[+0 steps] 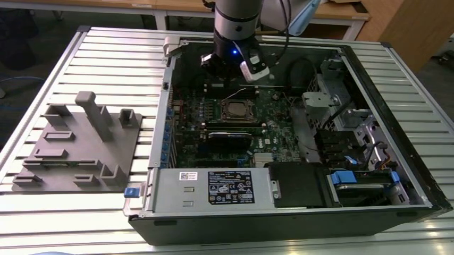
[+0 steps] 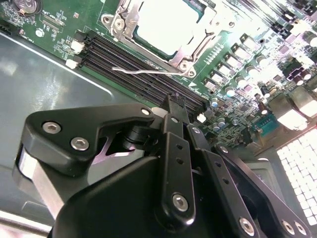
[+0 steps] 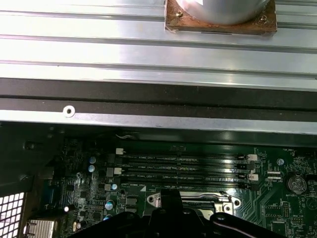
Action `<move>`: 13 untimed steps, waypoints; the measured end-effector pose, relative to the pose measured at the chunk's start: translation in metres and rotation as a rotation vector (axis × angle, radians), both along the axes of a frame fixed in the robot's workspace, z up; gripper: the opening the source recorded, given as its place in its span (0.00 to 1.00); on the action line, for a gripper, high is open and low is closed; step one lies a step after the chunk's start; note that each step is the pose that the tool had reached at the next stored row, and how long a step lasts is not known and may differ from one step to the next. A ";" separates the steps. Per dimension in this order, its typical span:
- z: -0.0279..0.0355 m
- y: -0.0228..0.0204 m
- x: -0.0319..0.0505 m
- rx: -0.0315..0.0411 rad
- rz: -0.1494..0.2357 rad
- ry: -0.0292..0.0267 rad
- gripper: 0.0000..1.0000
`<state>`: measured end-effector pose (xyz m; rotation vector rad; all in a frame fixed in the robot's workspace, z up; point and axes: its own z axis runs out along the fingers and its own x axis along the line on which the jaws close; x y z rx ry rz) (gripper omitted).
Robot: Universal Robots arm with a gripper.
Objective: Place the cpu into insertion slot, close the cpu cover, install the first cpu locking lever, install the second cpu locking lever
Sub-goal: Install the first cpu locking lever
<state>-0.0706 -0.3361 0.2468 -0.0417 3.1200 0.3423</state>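
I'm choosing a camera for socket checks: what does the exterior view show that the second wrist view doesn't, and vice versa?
Exterior view: the whole computer case on the slatted table, a grey fixture tray at the exterior view's left. Second wrist view: the shut pincer, a thin wire lever jutting over the memory slots, the cpu and its silver top. Both: the cpu cover on the green motherboard.

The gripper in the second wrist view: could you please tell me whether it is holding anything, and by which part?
Nothing is held. The gripper is shut, its fingers closed on each other with nothing between them, close to the memory slots.
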 end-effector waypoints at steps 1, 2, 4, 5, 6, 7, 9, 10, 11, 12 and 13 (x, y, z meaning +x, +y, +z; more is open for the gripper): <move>0.0000 0.0000 0.0000 0.0000 0.000 0.0000 0.10; 0.0000 0.0000 0.0001 0.0000 0.000 0.0000 0.10; -0.0007 0.0001 0.0002 0.0002 0.000 -0.0004 0.10; -0.0010 0.0001 0.0002 0.0001 0.000 -0.0007 0.10; -0.0013 0.0000 0.0002 -0.0001 0.000 -0.0009 0.10; -0.0015 0.0000 0.0002 -0.0002 0.000 -0.0011 0.10; -0.0018 0.0000 0.0018 -0.0002 0.000 -0.0011 0.10; -0.0019 0.0000 0.0029 -0.0001 0.000 -0.0011 0.10; -0.0019 0.0000 0.0037 -0.0001 0.000 -0.0012 0.10; -0.0020 0.0000 0.0045 0.0000 0.000 -0.0012 0.10; -0.0020 0.0000 0.0051 0.0000 0.000 -0.0012 0.10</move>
